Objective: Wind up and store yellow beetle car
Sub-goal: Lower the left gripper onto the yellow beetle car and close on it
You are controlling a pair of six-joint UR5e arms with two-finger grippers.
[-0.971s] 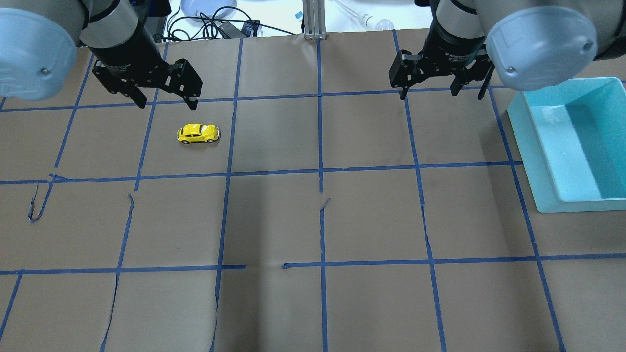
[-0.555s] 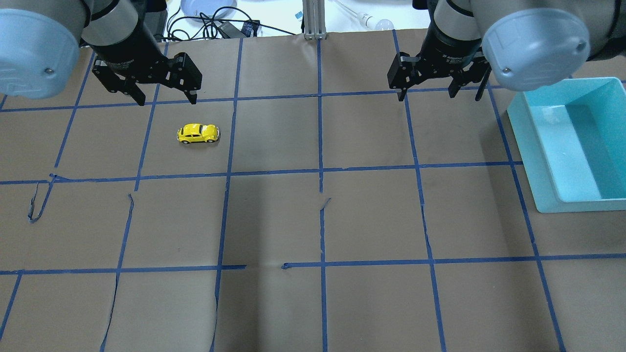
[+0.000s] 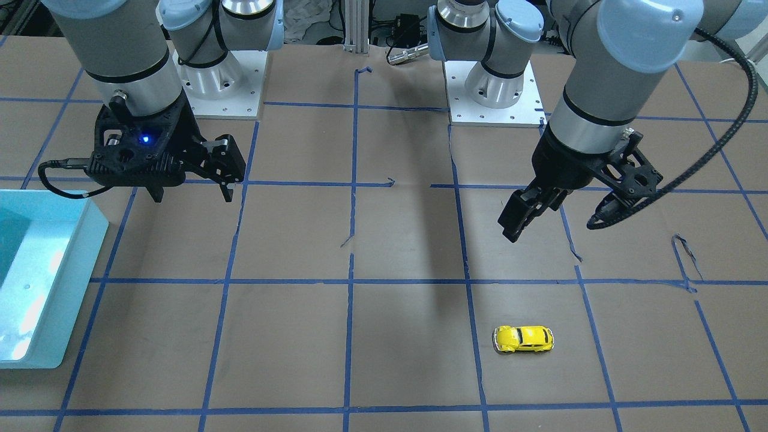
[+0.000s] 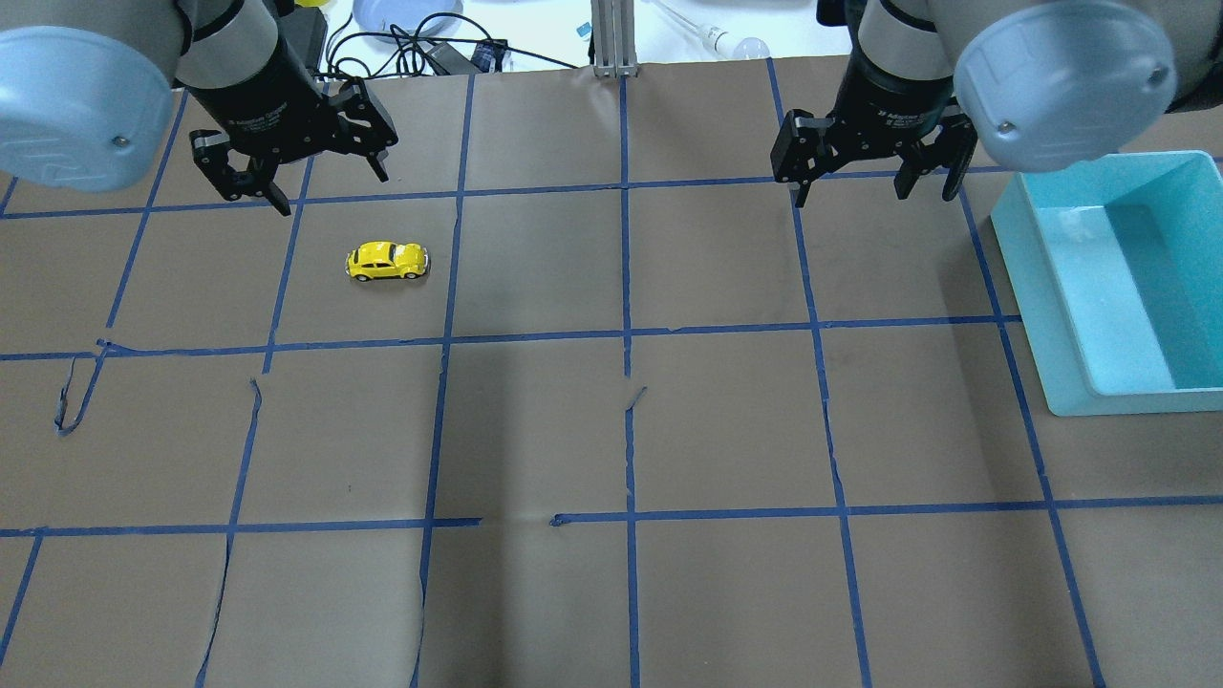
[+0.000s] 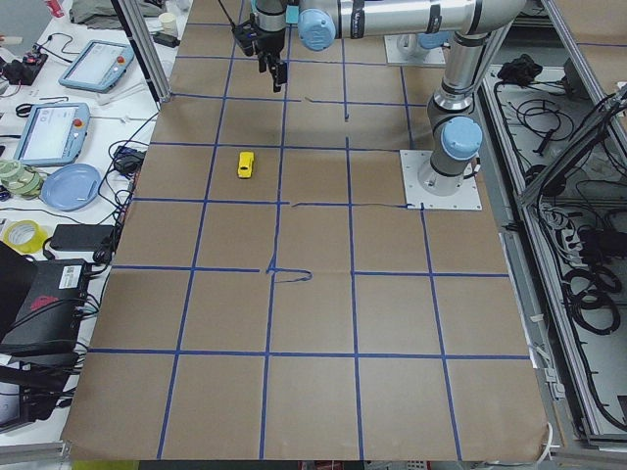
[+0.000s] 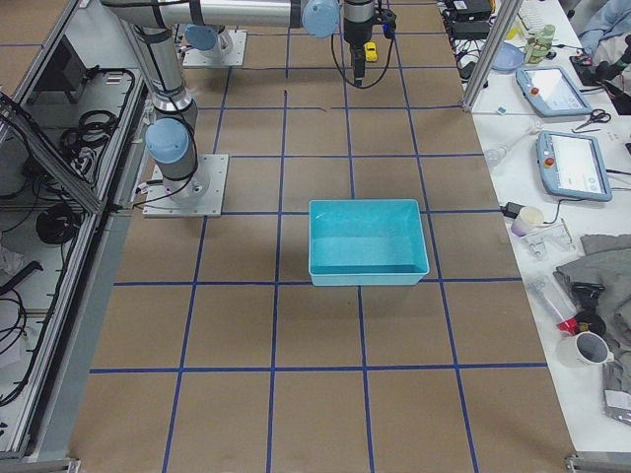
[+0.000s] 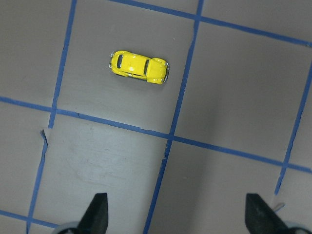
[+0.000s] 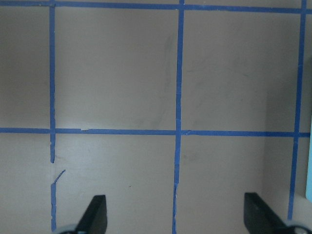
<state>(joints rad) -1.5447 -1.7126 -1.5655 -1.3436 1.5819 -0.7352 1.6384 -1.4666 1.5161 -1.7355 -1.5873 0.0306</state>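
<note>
Plainly, the left jaws are held spread wide and empty, well above the table [image 4: 611, 430]. In the left wrist view their fingertips [image 7: 97, 214] are seen at the bottom edge with bare table between them. Ahead of these jaws, and off toward the fingertip on that view's left, the yellow beetle car [image 7: 139, 67] is found standing on its wheels inside one square of the blue tape grid [image 4: 626, 287], touched by nothing. Its long axis is laid almost parallel to the line joining the two fingertips, only slightly tilted. As the jaws are now turned, a closing would be taken on the bumpers rather than the flanks. A quarter turn is therefore judged to be needed, together with a reach forward and a descent.

Farther off, the right jaws are likewise spread and empty, and are parted from the car by several grid squares, so the left jaws are judged the nearer pair. Just beside the right jaws, on their outer side, a teal bin [image 4: 1040, 306] is set on the table.

Set against the overhead picture of a second ago, the car is found unmoved. The left jaws have been rotated and drawn up that view, toward the car, while the right jaws have been shifted only slightly.
</note>
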